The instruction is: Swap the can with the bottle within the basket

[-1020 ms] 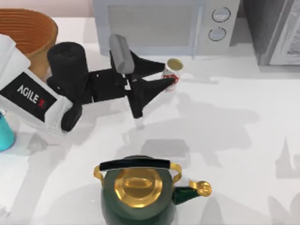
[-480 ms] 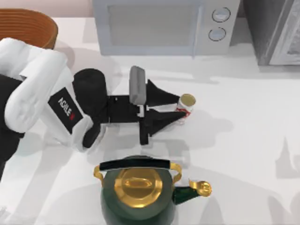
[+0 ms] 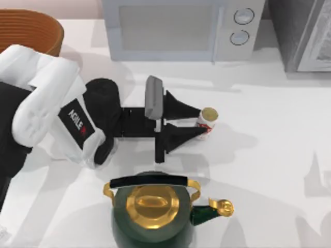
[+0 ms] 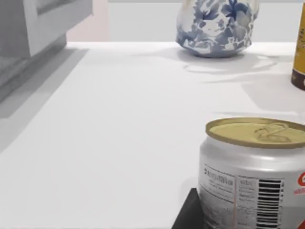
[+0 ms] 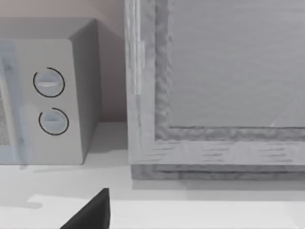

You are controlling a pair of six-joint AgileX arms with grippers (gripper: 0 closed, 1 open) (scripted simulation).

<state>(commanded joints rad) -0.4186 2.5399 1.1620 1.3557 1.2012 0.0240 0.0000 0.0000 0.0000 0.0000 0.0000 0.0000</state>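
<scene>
The can [image 3: 207, 122], a small white cylinder with a red label and a flat gold pull-tab top, is standing upright on the white table [image 3: 269, 150], its long axis vertical and its gold top facing up. It is sitting near the table's middle, in front of the grey microwave oven [image 3: 176, 28] and well apart from the round woven wicker basket [image 3: 39, 26] at the far left corner.

The left gripper [image 3: 201, 120] is reaching in level with the table, pointing towards the right side. Its two black fingers [image 3: 181, 109] are holding the can, one tip touching each side. In the left wrist view the can [image 4: 255, 174] is rising just beside one dark finger. The white forearm is angling back towards the left edge.

The dark green kettle with gold lid and spout [image 3: 152, 212] is standing near, on the front side of the arm. Bare table is lying open to the right of the can. A blue-and-white patterned vase [image 4: 214, 26] is standing well beyond it.

The right gripper [image 5: 90, 212] is hanging parked, facing the microwave's dials.
</scene>
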